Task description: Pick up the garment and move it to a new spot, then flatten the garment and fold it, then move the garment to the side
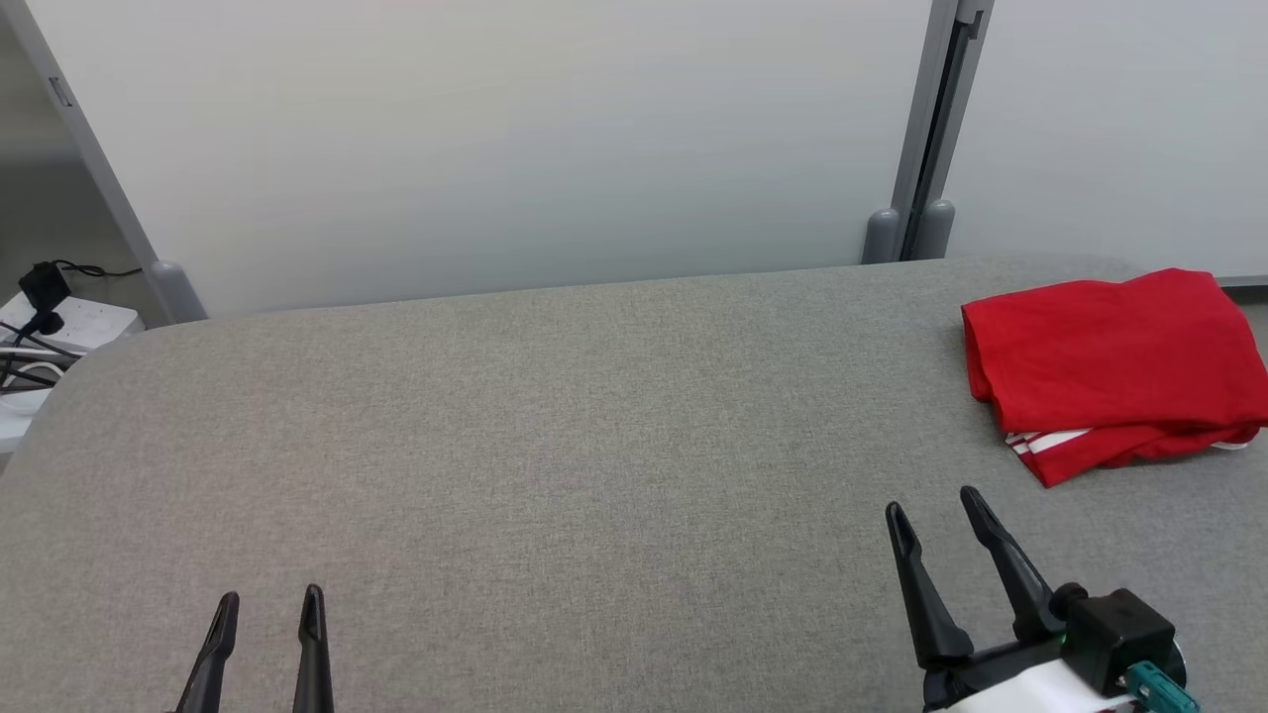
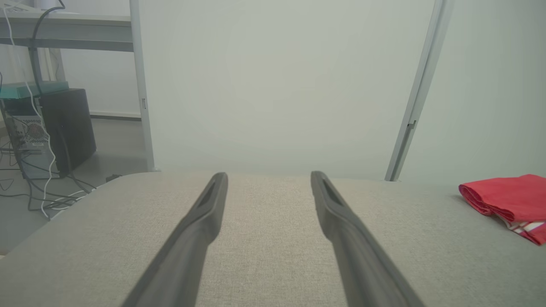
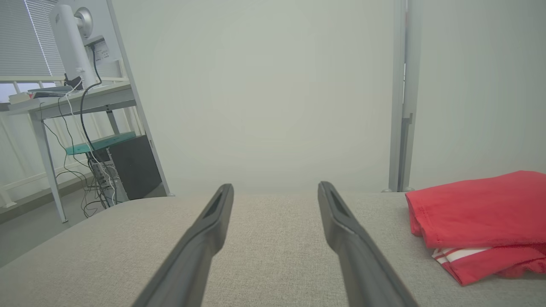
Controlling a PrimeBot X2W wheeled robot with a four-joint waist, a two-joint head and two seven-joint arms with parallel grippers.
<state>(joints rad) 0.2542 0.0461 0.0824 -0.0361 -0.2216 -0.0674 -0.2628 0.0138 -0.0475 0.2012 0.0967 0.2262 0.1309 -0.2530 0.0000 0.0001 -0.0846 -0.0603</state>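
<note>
Garment: red garment (image 1: 1109,356), folded into a rough rectangle, lying at the right edge of the head view, a little above the middle.
Stripes: white bands (image 1: 1048,441) peek out from under the fold at the garment's lower left corner.
Table: grey fabric-covered table (image 1: 555,446) with rounded far corners; the garment rests on it near the far right corner.
Left gripper: left gripper (image 1: 271,594) at the lower left of the head view, jaws apart and holding nothing, over bare table and well apart from the garment.
Right gripper: right gripper (image 1: 931,499) at the lower right, jaws spread and holding nothing, near the garment's lower left corner but not touching it.
Wall: pale panels (image 1: 495,149) behind the table, joined by a grey post (image 1: 926,129) at upper right.
Power strip: white strip (image 1: 69,322) with a black plug, at the left edge.
Writing: a white label (image 3: 100,51) behind the monitor (image 3: 70,38), upper left of the right wrist view, is too small to read.
Tower: dark computer case (image 3: 132,166) under the desk (image 3: 64,100), with loose cables beside it.
</note>
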